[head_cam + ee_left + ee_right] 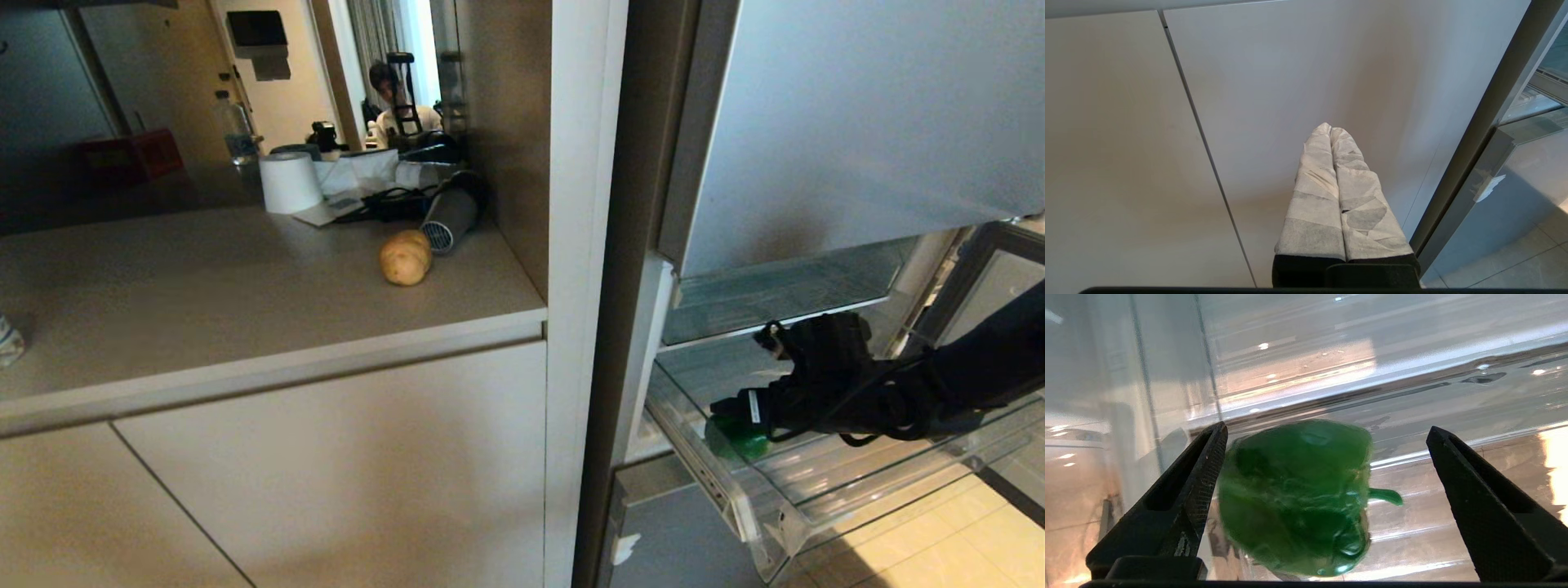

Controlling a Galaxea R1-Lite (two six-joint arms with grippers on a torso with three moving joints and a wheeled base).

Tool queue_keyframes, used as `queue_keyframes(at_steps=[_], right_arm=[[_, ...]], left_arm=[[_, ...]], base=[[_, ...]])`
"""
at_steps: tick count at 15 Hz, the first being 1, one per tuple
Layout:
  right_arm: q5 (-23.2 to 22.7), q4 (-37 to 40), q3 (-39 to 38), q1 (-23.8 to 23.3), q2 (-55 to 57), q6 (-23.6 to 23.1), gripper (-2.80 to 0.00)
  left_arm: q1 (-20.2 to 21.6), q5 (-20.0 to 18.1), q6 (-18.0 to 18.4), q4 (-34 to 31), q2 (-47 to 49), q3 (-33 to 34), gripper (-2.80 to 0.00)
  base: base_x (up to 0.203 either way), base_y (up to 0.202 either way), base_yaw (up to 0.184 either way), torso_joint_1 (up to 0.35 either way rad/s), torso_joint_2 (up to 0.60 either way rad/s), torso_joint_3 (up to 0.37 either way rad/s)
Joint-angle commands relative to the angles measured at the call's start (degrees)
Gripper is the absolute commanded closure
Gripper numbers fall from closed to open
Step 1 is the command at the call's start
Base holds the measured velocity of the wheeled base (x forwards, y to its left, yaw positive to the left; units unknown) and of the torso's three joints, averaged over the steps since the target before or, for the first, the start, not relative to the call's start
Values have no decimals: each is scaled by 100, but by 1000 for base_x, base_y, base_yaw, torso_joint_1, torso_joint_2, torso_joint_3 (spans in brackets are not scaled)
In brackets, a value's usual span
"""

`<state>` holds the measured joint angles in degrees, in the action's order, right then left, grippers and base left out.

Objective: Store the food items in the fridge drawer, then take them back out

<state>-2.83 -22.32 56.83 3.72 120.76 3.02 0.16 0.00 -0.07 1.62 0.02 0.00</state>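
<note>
**Pepper in the drawer, claw spread wide**

You have the right gripper (1327, 498) inside the fridge drawer (824, 490), its black, cross-hatched fingers (1204, 473) spread wide. The glossy, lumpy bell pepper (1294, 498) lies between them on the clear ribbed bottom, stem toward 3 o'clock, just beside one finger. The smooth tan potato (405, 257) sits on the matte counter (204, 286), at 10 o'clock from the drawer. Your left gripper (1330, 130), wrapped in white fabric, is pressed together by the cabinet front. No legible writing shows.

Head view looks forward and down over the beige countertop (245, 278) and open clear plastic fridge drawer (816, 482). Right wrist view sits close inside that drawer (1412, 396). Left wrist view faces pale cabinet doors (1126, 143) closely.
</note>
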Motion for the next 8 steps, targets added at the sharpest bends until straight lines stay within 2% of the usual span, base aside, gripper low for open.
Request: queue_keyframes(at_steps=[1, 8], right_arm=[[-16, -27, -27, 41, -44, -3, -280], [7, -9, -186, 164, 55, -177, -280]], left_arm=[[2, 0, -1, 5, 6, 62, 0], [2, 0, -1, 5, 6, 62, 0]], base=[[0, 0, 0, 0, 0, 0], [0, 0, 0, 0, 0, 0]])
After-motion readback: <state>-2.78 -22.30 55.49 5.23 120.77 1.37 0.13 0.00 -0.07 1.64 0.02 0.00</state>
